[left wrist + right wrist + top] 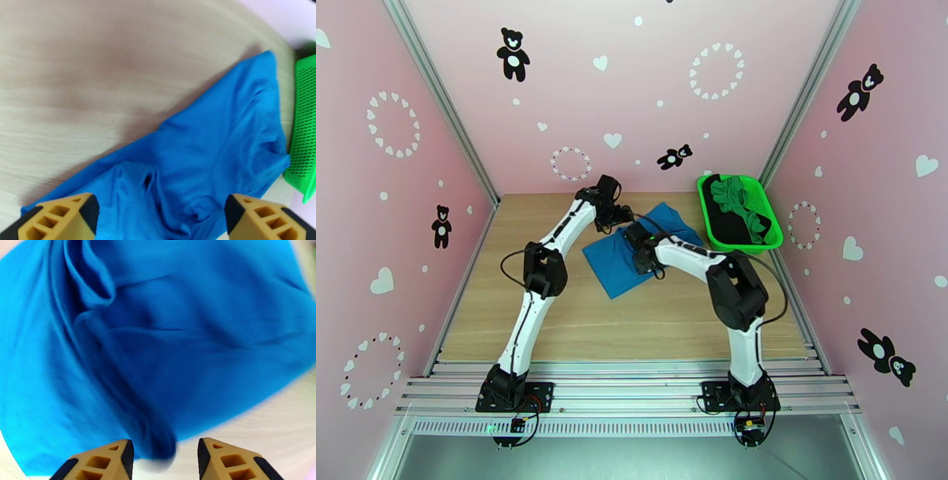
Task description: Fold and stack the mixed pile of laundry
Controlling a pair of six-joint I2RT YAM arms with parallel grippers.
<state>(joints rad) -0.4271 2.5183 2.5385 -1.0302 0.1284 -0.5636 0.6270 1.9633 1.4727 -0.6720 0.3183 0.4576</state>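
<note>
Lying rumpled near the middle of the surface (553, 324), toward the back, the blue T-shirt (615, 268) is seen just beside the green mesh basket (746, 247) at the far right corner, where the green garment (740, 197) and the black garment (727, 227) are piled. The left jaws are held wide open above the shirt. The right jaws are parted over its folds, with nothing gripped.

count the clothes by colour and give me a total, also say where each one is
blue T-shirt: 1, spread on the table
green garment: 1, in the green basket
black garment: 1, in the same basket, under the green one
total: 3 garments
</note>
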